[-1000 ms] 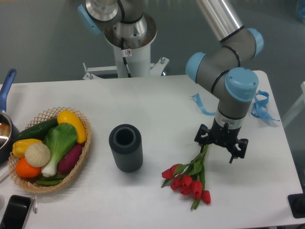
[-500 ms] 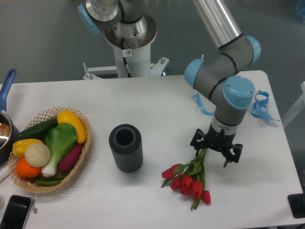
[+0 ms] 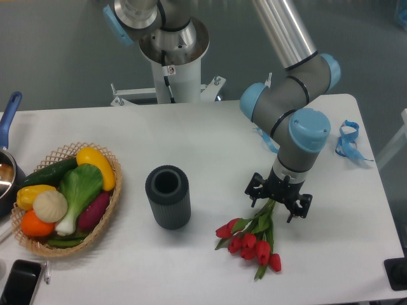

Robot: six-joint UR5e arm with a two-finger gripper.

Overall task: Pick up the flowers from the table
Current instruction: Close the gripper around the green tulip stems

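Observation:
The flowers (image 3: pixel 252 240), a bunch of red tulips with green stems and leaves, lie on the white table (image 3: pixel 210 136) at the front right. The heads point toward the front edge and the stems run up and to the right. My gripper (image 3: pixel 278 200) hangs straight over the stem ends with its fingers (image 3: pixel 255 189) spread on either side of them. It is open and holds nothing. The uppermost stem tips are hidden under the gripper.
A dark ribbed cylinder (image 3: pixel 168 196) stands left of the flowers. A wicker basket (image 3: pixel 109 206) of vegetables sits at the left, with a pot (image 3: pixel 7 166) beside it and a black phone (image 3: pixel 19 283) in front of it. Curled blue ribbon (image 3: pixel 348 139) lies at the right edge.
My gripper has moved left and a little toward the front, from right of the stems to directly over the stem ends. The flowers have not moved.

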